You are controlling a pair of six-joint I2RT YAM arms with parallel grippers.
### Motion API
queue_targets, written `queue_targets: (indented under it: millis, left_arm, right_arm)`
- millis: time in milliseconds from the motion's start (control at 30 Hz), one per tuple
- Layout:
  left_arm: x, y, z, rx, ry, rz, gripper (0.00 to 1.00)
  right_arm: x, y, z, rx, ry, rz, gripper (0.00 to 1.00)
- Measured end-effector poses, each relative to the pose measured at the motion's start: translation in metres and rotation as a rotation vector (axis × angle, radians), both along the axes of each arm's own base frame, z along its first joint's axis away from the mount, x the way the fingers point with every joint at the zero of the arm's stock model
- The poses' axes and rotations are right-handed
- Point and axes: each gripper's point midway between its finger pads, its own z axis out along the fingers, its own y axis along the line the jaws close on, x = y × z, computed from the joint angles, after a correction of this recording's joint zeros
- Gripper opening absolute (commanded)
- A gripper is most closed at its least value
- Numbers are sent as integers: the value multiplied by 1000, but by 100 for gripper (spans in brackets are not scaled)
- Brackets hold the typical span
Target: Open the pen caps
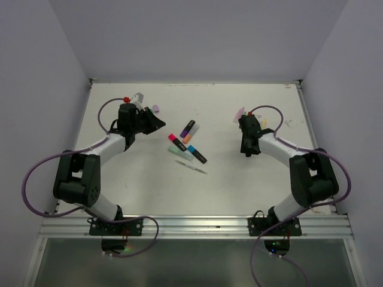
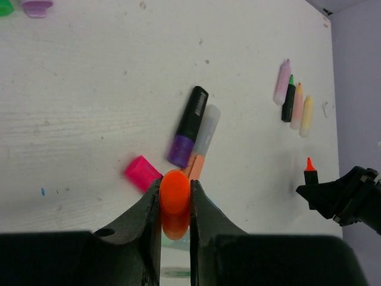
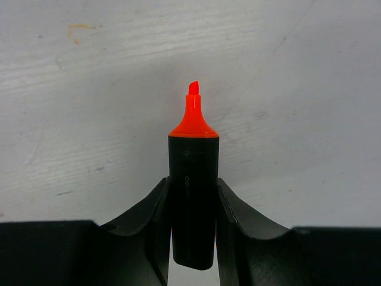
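White surface (image 1: 137,185) carried the lot. Left end effector (image 2: 175,186) was nearly closed, pinching an orange cap (image 2: 175,205) between its fingers. Right end effector (image 3: 193,182) was partly closed on a black highlighter barrel (image 3: 193,208), bare orange tip pointing away from it. The two end effectors were well apart. Just ahead of the left one lay a black pen (image 2: 191,113) with its purple cap (image 2: 180,150) on, touching a pale pen (image 2: 206,128). Pink cap (image 2: 141,173) sat just beside its left finger; couldn't tell if a pen was attached. Lilac cap (image 2: 37,7) and green cap (image 2: 5,7) lay far ahead-left.
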Motion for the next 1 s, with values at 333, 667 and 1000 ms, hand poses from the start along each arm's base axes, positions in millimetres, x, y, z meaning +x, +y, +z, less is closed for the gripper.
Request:
queue_targets:
  millis: [333, 667, 1000]
  left_arm:
    - [1, 15, -81, 122, 200, 43, 0]
    - [54, 17, -87, 195, 169, 66, 0]
    - [63, 25, -104, 236, 211, 71, 0]
  right_arm:
    - [-1, -49, -17, -128, 69, -111, 0]
    - [-3, -58, -18, -159, 81, -126, 17]
    - [1, -59, -14, -168, 81, -123, 42]
